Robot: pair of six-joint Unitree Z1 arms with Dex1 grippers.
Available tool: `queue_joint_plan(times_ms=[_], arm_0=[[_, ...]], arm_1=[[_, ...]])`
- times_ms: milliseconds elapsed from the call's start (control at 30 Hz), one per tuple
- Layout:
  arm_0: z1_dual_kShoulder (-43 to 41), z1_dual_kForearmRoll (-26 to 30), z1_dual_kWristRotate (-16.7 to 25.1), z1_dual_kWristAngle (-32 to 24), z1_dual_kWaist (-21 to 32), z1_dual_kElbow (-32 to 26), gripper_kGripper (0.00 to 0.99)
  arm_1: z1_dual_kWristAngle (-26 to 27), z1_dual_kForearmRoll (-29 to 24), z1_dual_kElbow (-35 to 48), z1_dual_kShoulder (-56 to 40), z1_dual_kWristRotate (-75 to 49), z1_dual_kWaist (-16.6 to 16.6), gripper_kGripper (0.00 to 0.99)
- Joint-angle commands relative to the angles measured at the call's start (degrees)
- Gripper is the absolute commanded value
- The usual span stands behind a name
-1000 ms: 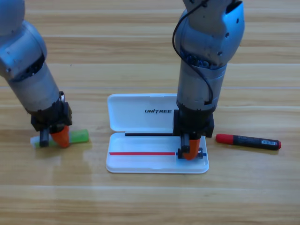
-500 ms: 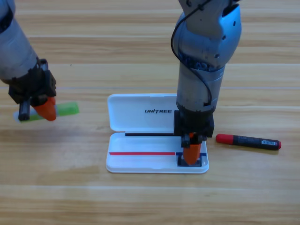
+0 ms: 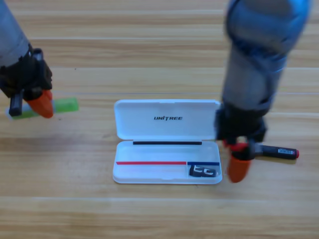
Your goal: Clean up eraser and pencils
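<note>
Orange jaws of the left gripper are clamped on the translucent bright-green stick, one of the two pencils; it grips the stick near its pale outer end, and the green length pokes out toward the picture's middle, roughly level. This gripper sits at the far left edge of the view, on the grey left arm that comes down from the upper left corner. The stick hangs well clear of the wooden table.

Well apart from that gripper, toward the centre, lies the white hinged plastic case, open, its lid flat on the table on the far side and its tray on the near side. In the tray's corner nearest the right gripper rests the small black rectangular eraser with white marks on top.

The right gripper hangs just beside that end of the case, outside its rim, pointing down at the table on the big grey right arm that enters from the top. One orange jaw shows plainly; whether the jaws stand apart or together cannot be told. Just behind and beyond this gripper, on its outer side, lies the black pen with red cap and label, partly hidden by the gripper at its capped end, flat on the table.
</note>
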Motion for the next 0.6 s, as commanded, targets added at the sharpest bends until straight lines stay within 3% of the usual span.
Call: queue_joint_plan(times_ms=[33, 167, 333, 600], arm_0=[[-1.79, 5.54, -1.54, 0.70, -5.50, -7.30, 0.000], [-0.56, 7.74, -2.42, 0.35, -9.63, -11.61, 0.000], [4.01, 8.97, -4.88, 1.14, -15.43, -14.95, 0.000], [12.62, 7.92, -6.90, 2.46, -22.11, -16.18, 0.000]], arm_1=[[1.02, -0.20, 8.37, -13.01, -2.92, -1.83, 0.779], [0.32, -2.31, 11.97, -11.34, -5.99, -6.57, 0.779], [-4.34, -12.42, 16.46, -5.54, -8.01, -11.85, 0.779], [-4.43, -16.02, 16.46, 1.40, -9.51, -13.96, 0.779]])
